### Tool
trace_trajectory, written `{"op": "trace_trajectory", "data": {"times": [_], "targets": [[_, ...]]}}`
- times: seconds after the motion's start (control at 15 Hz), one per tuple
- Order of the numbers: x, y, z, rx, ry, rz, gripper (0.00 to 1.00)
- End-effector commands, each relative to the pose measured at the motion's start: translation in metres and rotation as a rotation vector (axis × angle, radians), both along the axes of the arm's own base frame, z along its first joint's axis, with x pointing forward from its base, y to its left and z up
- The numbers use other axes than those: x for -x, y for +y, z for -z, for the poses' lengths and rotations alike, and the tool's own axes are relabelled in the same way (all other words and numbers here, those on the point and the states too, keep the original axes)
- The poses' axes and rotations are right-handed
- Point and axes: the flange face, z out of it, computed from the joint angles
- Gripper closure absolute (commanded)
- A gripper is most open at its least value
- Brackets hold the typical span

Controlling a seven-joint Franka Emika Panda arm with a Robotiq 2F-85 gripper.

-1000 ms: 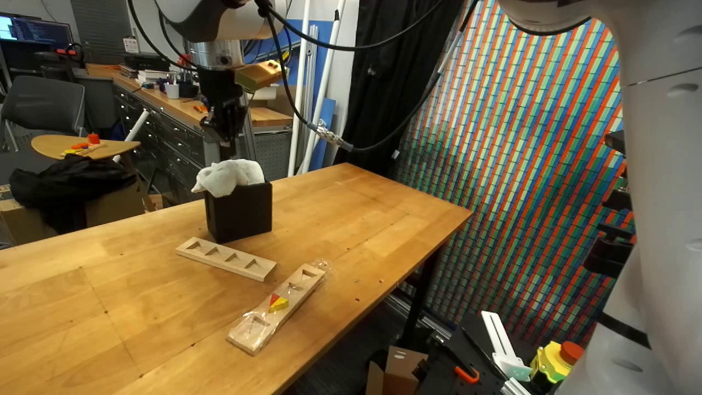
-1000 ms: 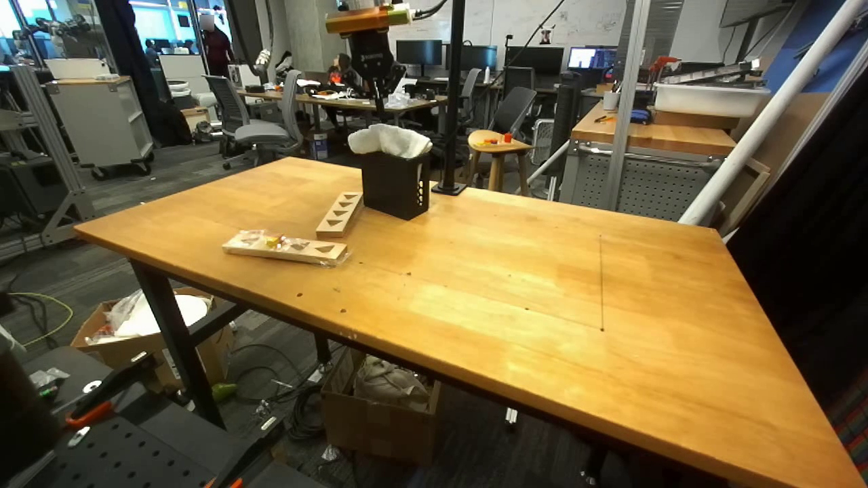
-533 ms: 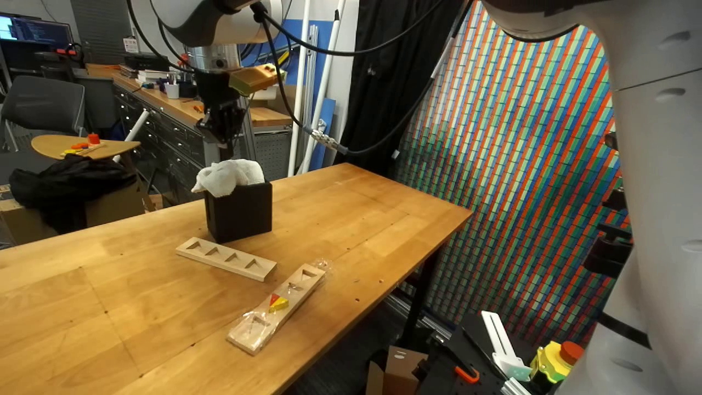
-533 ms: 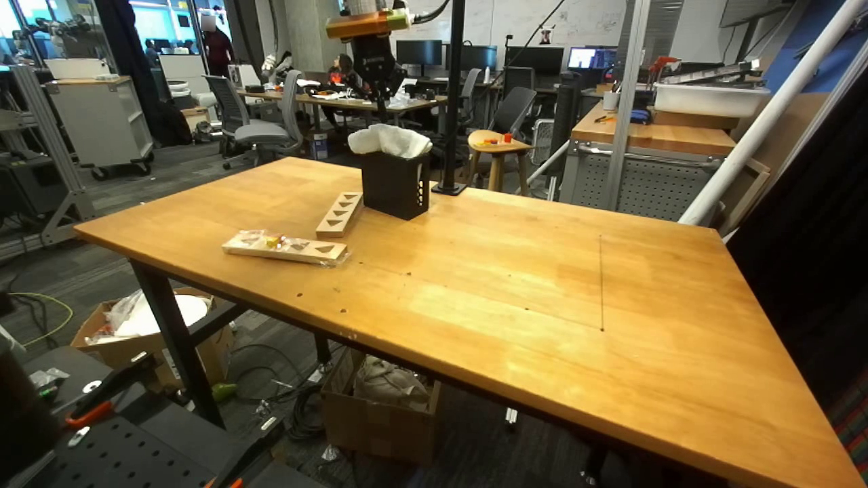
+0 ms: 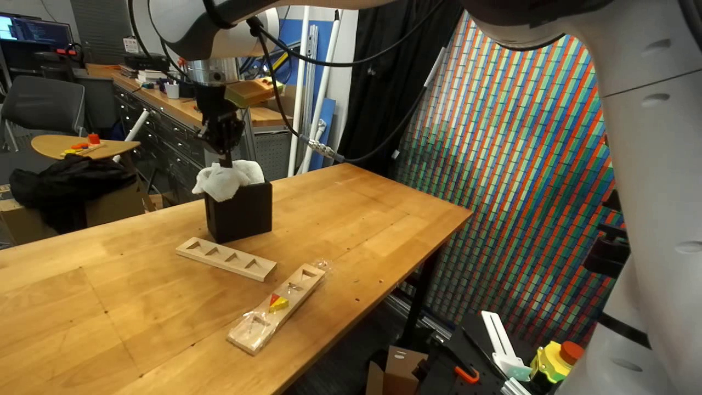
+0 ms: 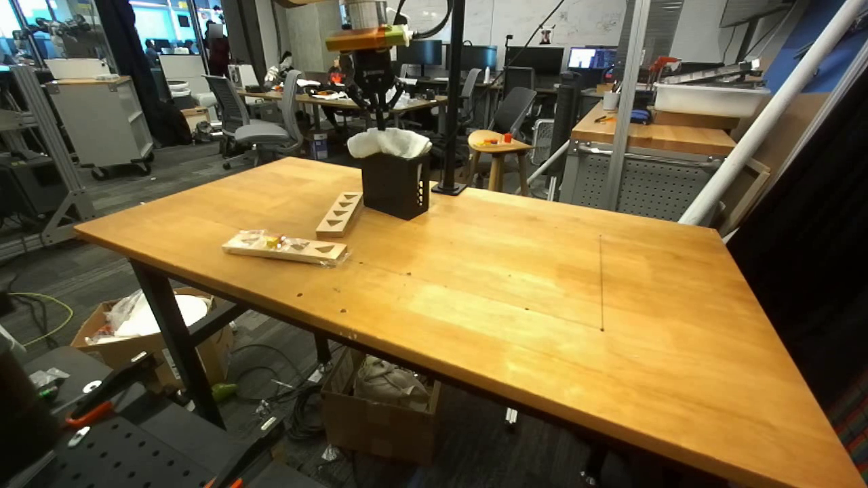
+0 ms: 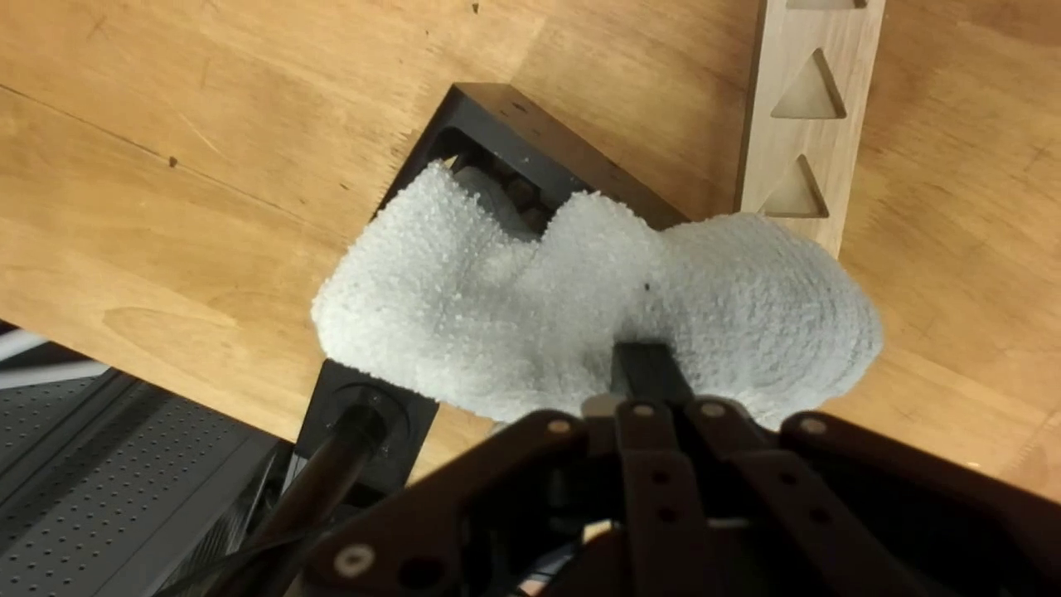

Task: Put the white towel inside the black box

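Tamping the white terry towel (image 7: 572, 307) fully down into the black open-topped box (image 5: 239, 215) appears to be the step in hand. The towel lies crumpled over the box mouth: in an exterior view its left end hangs past the rim, and in the wrist view part of the mouth at the far end is bare. The gripper (image 7: 649, 365) points downward, its fingers together with no visible gap and apparently nothing held; the tips appear to dent the cloth from above.

Good technique favours using the paired fingers as a blunt rammer, driven straight down over the opening. Since cloth hides the rim beneath the tips, pressure toward the middle of the box is safer than pressure at the left edge, which could tip the box on the tabletop (image 5: 340, 208). The overhanging end probably needs sweeping inward before another push. Terry should compress softly, spring back and perhaps cling, so a slow vertical lift is advisable. Any sideways sweep should respect the black post (image 6: 453, 129), just right of the box, and the unwrapped wooden board with triangular recesses (image 5: 226, 258) on its near side.
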Motion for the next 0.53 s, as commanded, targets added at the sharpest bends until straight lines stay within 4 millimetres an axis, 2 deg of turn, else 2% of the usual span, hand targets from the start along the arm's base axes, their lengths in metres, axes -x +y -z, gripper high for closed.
{"op": "trace_trajectory", "data": {"times": [0.0,0.47], "targets": [[-0.006,-0.007,0.008,-0.043,-0.005,0.046,0.99],[-0.005,-0.034,0.032,-0.080,0.030,0.105,0.99]]}}
